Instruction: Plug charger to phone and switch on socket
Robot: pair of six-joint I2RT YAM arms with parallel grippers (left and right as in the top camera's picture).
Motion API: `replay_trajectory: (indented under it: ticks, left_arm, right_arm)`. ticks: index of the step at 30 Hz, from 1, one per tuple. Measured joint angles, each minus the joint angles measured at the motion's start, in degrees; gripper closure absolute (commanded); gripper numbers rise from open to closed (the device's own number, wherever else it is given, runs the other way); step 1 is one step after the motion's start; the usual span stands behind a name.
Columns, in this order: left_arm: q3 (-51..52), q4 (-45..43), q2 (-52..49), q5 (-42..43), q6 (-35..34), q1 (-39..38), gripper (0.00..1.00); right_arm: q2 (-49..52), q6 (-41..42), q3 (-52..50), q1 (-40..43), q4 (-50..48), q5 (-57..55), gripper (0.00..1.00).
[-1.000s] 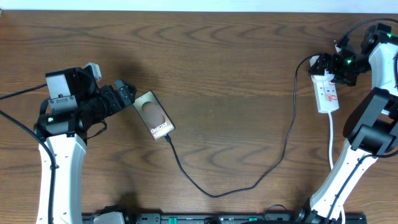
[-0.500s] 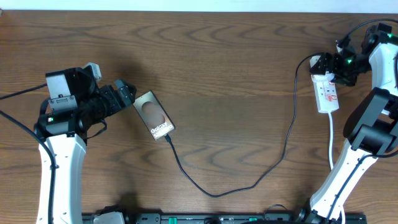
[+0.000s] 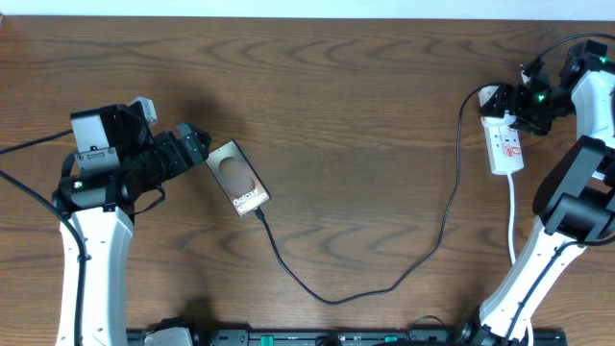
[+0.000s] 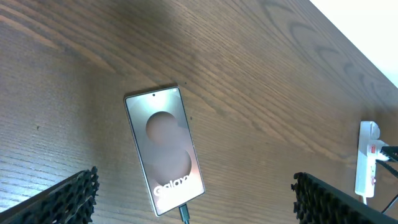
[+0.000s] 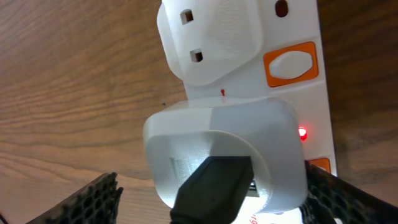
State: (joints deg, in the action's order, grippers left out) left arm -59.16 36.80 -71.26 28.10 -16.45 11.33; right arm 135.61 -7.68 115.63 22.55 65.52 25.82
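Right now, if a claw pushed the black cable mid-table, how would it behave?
Likely floppy: the cable lies in a loose curve, so a push would probably just bend it. It looks thin, so probably light. Its end sits in the phone, so a tug might drag that.

Socket on table. White adapter plugged in, black charger lead entering it. Orange switch above; red light lit. Fingers wide apart, flanking adapter.
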Motion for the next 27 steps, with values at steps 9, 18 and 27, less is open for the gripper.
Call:
replay_trajectory:
  ticks: [9,18,27]
  left_arm:
    - [0.0,0.04,0.0,0.0,0.0,0.0,0.02]
    - [0.0,0.28,0.0,0.0,0.0,0.0,0.02]
    - [0.0,0.31,0.0,0.0,0.0,0.0,0.02]
  right_arm:
    - [-0.04,0.46,0.11,0.48,1.4,-0.72,0.3]
    - [0.24,2.1,4.46,-0.02,8.66,-3.28,0.3]
    - [-5.33,2.36,5.07,-0.02,11.15,-4.76,0.31]
